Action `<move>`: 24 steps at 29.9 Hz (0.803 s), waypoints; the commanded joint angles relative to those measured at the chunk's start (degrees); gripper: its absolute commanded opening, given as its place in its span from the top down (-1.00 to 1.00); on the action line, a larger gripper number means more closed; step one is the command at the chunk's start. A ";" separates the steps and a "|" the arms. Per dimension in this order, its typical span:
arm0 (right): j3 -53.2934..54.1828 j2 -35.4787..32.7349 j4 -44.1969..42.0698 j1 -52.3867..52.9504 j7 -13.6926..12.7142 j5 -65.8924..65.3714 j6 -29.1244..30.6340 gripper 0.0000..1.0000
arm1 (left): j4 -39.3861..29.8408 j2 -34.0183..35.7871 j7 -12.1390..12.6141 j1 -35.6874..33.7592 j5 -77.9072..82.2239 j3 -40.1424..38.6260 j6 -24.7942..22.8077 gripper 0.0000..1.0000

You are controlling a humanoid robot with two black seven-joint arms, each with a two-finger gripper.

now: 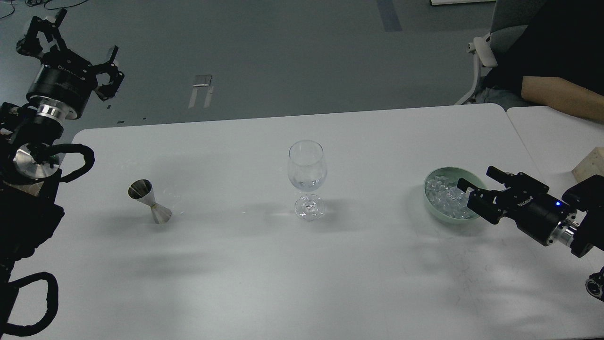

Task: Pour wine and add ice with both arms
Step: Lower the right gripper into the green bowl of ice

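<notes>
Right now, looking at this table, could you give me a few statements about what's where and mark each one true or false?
1. The wine glass stands upright between the metal jigger and the green bowl. True.
2. The ice is in the wine glass. False: it lies in the bowl.
3. The right claw is open over the bowl. True.
4. The left claw holds the jigger. False: it is raised, open and empty, away from the jigger.
5. The jigger lies on its side. False: it stands on the table.
</notes>
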 commanded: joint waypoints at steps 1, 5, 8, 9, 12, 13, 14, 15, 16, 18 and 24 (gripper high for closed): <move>-0.02 0.02 -0.03 -0.64 0.00 0.07 0.26 -0.25 | 0.01 0.01 0.01 0.11 -0.01 0.00 0.00 -0.95; -0.02 0.02 -0.03 -0.46 -0.26 0.07 1.92 -0.15 | 0.01 0.01 0.01 0.11 -0.01 0.00 0.00 -0.96; -0.02 0.02 -0.03 -0.11 -0.61 0.07 2.80 -0.15 | 0.01 -0.17 0.01 0.11 0.08 0.00 0.00 -0.95; -0.02 0.02 -0.03 -0.02 -0.70 0.16 3.15 -0.15 | 0.01 -0.26 0.01 0.11 0.08 0.00 0.00 -0.96; -0.02 0.10 0.06 0.33 -0.70 0.16 5.43 -0.16 | 0.01 -0.17 0.01 0.11 0.08 0.00 0.00 -0.96; 0.06 0.10 0.06 0.42 -0.70 0.16 5.96 -0.16 | 0.01 -0.17 0.01 0.11 0.08 0.00 0.00 -0.96; 0.06 0.02 0.06 0.50 -0.70 0.16 6.40 -0.16 | 0.01 -0.17 0.01 0.11 0.08 0.00 0.00 -0.96; 0.06 0.10 0.06 0.94 -0.70 0.16 7.28 -0.16 | 0.01 -0.08 0.01 0.11 0.08 0.00 0.00 -0.96; 0.06 0.10 0.15 1.20 -0.70 0.16 7.64 -0.16 | 0.01 -0.08 0.01 0.11 0.08 0.00 0.00 -0.96; -0.02 0.02 0.15 1.82 -0.70 0.16 9.30 -0.15 | -0.08 0.01 0.01 0.11 0.08 0.00 0.00 -0.96; -0.02 0.45 0.06 2.88 -0.70 0.16 10.45 -0.13 | -0.08 0.01 0.01 0.11 0.08 0.00 0.00 -0.96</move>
